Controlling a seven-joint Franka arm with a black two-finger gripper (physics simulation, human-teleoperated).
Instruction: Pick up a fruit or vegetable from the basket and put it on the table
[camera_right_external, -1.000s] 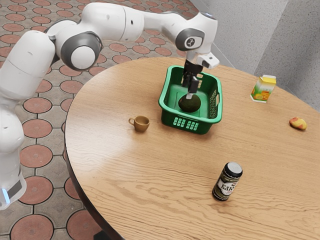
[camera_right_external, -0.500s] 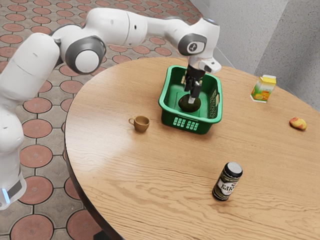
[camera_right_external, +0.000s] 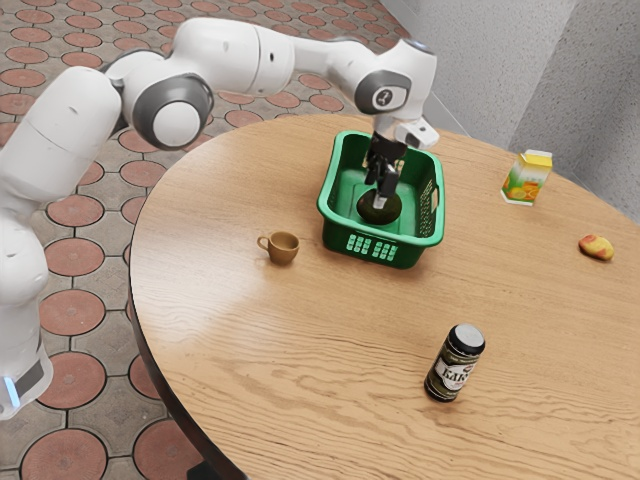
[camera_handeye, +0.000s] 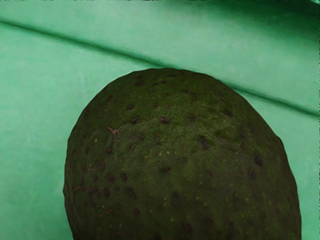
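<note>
You have gripper (camera_right_external: 381, 198) down in green basket (camera_right_external: 408, 253), right at avocado (camera_right_external: 376, 213); whether it's open or gripping, you can't tell. Reach looks about done. Avocado sits inside basket, so you have left: secure grasp, lift over rim, set on table (camera_right_external: 240, 330), release.

Basket (camera_right_external: 410, 256): on the table (camera_right_external: 250, 350); clock centre, twelve toward the exterior view's top
Avocado (camera_handeye: 180, 165): in the basket
Cup (camera_right_external: 283, 249): on the table, eight o'clock, near the basket
Carton (camera_right_external: 524, 182): on the table, about three
Fruit (camera_right_external: 597, 248): past it, between three and four
Jar (camera_right_external: 455, 364): on the table, five
</note>
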